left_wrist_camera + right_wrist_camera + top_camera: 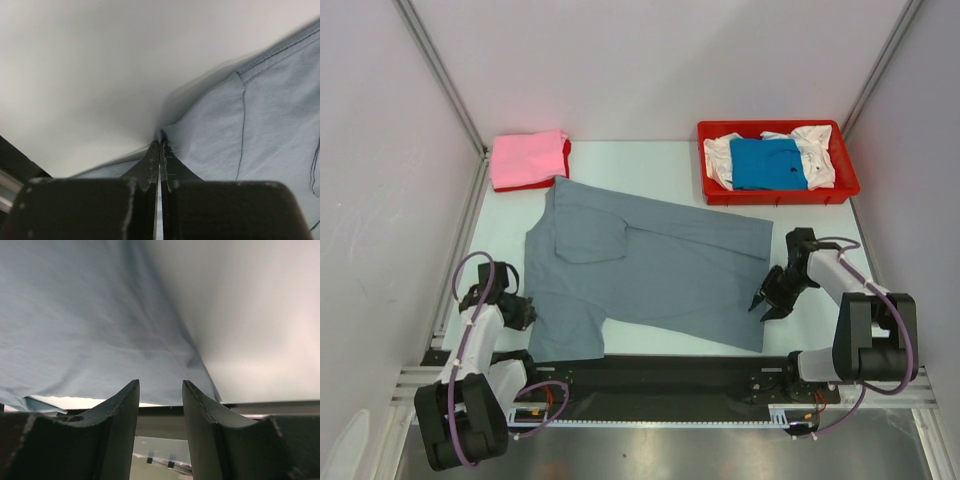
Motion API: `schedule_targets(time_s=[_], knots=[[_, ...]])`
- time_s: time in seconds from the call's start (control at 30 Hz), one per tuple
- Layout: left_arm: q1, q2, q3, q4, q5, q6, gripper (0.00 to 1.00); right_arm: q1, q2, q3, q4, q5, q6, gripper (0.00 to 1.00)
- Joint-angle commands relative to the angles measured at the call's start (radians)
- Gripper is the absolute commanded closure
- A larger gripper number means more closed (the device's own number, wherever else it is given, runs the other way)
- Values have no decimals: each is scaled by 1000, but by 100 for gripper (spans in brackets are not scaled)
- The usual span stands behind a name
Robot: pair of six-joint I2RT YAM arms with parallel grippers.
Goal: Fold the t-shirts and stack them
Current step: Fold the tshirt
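Grey t-shirt [650,265]: slate, soft, mostly smooth, spread on the diagonal across the middle of bench [650,160]. Flap folded over the body near its left end.

Left pincer [525,308]: fingers pressed together, pinching left edge of the cloth; stitched seam visible beside them.

Right pincer [765,303]: fingers parted, nothing between them, tips just at the shirt's near right corner.

Pink t-shirt [527,158]: folded, on red t-shirt [566,160], far left.

Blue t-shirt [767,163], white t-shirt [817,150]: in red tray [775,196], far right.
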State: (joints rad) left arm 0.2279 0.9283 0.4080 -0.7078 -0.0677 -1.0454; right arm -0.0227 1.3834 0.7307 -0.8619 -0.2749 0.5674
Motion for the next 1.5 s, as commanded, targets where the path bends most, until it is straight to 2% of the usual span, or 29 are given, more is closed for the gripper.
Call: schedule_targets(time_s=[0.0, 0.2, 0.43, 0.8, 1.13, 1.37, 1.43, 1.47], knots=[[7, -6, 15, -71, -7, 21, 100, -13, -63, -48, -66, 45, 52, 54], [10, 9, 29, -79, -1, 15, 100, -31, -98, -83, -129, 48, 35, 52], [10, 55, 51, -47, 9, 24, 100, 56, -155, -77, -215, 48, 46, 53], [10, 61, 68, -53, 8, 27, 100, 112, -136, -160, -135, 37, 149, 56], [10, 64, 72, -55, 8, 27, 100, 132, -90, -221, -19, 104, 218, 57], [10, 38, 81, -68, 16, 27, 100, 133, -83, -226, 15, 174, 259, 66], [11, 24, 80, -78, 13, 27, 100, 135, -92, -228, 17, 181, 267, 71], [11, 15, 78, -84, 12, 24, 100, 135, -95, -228, 17, 184, 269, 77]])
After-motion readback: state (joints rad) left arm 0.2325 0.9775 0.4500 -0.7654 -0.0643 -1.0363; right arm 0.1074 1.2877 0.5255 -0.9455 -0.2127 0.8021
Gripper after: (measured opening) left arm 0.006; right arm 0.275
